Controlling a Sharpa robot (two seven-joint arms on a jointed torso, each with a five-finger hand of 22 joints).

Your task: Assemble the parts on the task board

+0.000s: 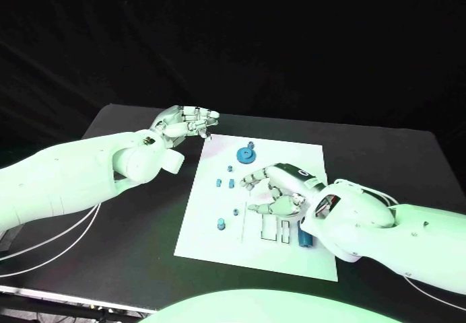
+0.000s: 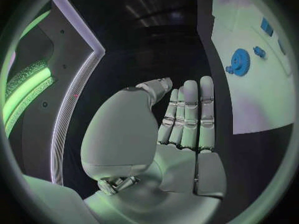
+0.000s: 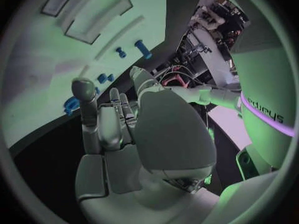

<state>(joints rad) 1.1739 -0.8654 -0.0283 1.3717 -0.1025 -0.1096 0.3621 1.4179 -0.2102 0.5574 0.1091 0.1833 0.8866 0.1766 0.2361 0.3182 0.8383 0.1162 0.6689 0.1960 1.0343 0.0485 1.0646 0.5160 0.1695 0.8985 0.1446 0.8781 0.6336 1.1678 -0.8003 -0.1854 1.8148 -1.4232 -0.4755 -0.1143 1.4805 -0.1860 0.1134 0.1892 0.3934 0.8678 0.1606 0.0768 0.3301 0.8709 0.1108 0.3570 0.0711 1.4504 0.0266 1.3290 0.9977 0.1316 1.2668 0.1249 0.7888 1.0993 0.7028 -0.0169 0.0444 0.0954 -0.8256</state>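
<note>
The white task board [image 1: 291,259] lies in the middle of the black table. A blue gear [image 1: 245,156] sits near its far edge, with a small blue piece [image 1: 250,144] just beyond it. Small blue parts [image 1: 225,182] lie left of centre, and two more [image 1: 220,224] lie nearer me. A blue cylinder [image 1: 305,240] lies beside my right forearm. My right hand [image 1: 277,192] hovers over the board's middle, fingers loosely bent, holding nothing. My left hand [image 1: 186,121] is off the board's far left corner, its palm [image 2: 181,129] empty and fingers partly curled. The gear [image 2: 239,61] shows beyond those fingers.
Two rectangular slots [image 1: 275,232] are cut in the board's near part, under my right wrist. In the right wrist view, blue pegs [image 3: 142,48] stand on the board [image 3: 50,74] beyond my right hand [image 3: 118,129]. Bare black table [image 1: 136,229] lies left of the board.
</note>
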